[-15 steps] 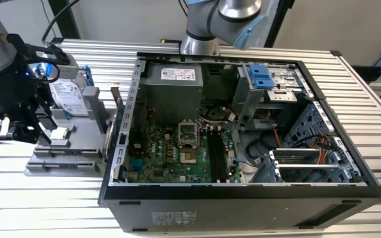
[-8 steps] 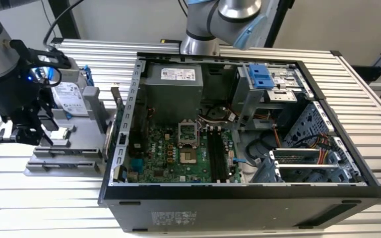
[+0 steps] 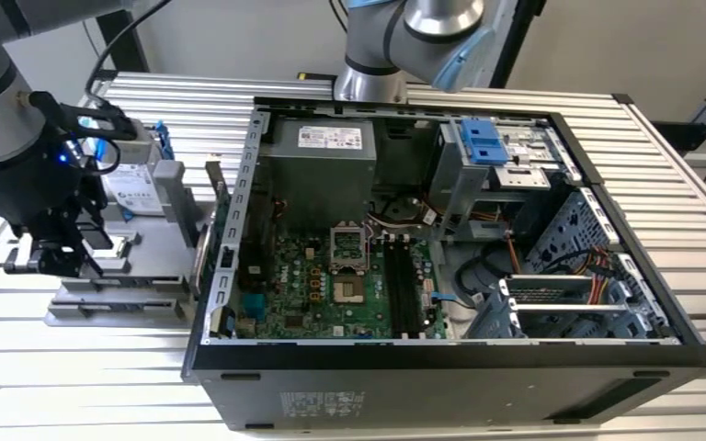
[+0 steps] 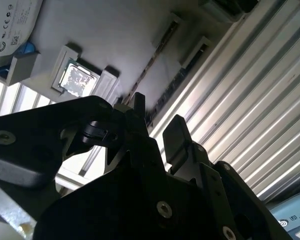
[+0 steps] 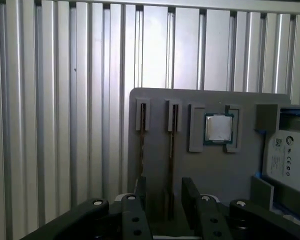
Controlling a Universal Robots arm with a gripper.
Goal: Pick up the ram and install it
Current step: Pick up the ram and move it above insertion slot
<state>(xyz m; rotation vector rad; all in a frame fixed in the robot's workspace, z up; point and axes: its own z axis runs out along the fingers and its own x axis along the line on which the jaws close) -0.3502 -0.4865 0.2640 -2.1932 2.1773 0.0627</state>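
The ram (image 5: 172, 145) stands on edge in a slot of a grey parts holder (image 5: 215, 170), with a second, similar stick (image 5: 142, 140) in the slot beside it. In the second wrist view the sticks show as thin dark edges (image 4: 157, 50). My gripper (image 5: 165, 195) (image 4: 157, 122) hangs just over the sticks' ends, open, its black fingers (image 5: 190, 192) apart with nothing held. In the exterior view the gripper (image 3: 52, 253) is over the holder (image 3: 120, 285), at the exterior view's left of the open computer case (image 3: 647, 303). The motherboard's long black slots (image 3: 397, 276) lie inside the case.
On the holder a square silver processor chip (image 5: 218, 127) sits next to the ram, and a hard drive with a blue frame (image 5: 287, 155) beyond it. A second arm's base (image 3: 371, 78) stands behind the case. Ribbed aluminium table (image 5: 65, 100) surrounds everything.
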